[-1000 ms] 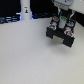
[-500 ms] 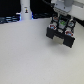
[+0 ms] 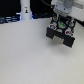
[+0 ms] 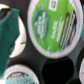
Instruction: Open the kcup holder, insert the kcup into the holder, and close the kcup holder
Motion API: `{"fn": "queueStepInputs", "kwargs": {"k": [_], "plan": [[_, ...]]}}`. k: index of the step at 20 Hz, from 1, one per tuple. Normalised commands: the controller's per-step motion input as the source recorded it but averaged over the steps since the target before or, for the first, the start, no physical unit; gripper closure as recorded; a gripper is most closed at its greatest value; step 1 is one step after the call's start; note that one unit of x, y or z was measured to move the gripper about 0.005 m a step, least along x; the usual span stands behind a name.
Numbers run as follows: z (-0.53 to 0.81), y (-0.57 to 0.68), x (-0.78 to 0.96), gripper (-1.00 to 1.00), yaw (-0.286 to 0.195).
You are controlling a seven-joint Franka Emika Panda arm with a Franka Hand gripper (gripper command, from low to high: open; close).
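Observation:
The black kcup holder (image 3: 61,35) stands at the exterior view's upper right, with its drawer pulled out toward the front. My gripper (image 3: 60,24) hangs right over it, and a small green kcup (image 3: 60,23) shows between the fingers. In the wrist view the drawer tray (image 4: 30,52) is black with round slots. One slot (image 4: 57,67) is empty. Green-and-white lidded pods (image 4: 52,25) fill others. A blurred teal shape (image 4: 10,27) close to the camera covers part of a white pod. The fingertips themselves are not clear.
A white bottle-like object (image 3: 25,11) stands at the back on the exterior view's left, next to dark equipment (image 3: 7,19). The pale tabletop (image 3: 30,55) spreads in front of the holder. More lidded pods sit in the tray (image 4: 20,75).

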Motion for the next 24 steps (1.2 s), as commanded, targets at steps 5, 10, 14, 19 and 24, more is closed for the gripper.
{"fn": "queueStepInputs", "kwargs": {"k": [5,10,14,19,24], "plan": [[0.44,-0.15,0.23,-1.00,0.080],[0.38,-0.39,0.41,-1.00,0.080],[0.26,-0.42,0.49,-1.00,0.067],[0.15,-0.44,0.57,-1.00,0.036],[0.10,-0.41,0.62,-1.00,0.026]]}}
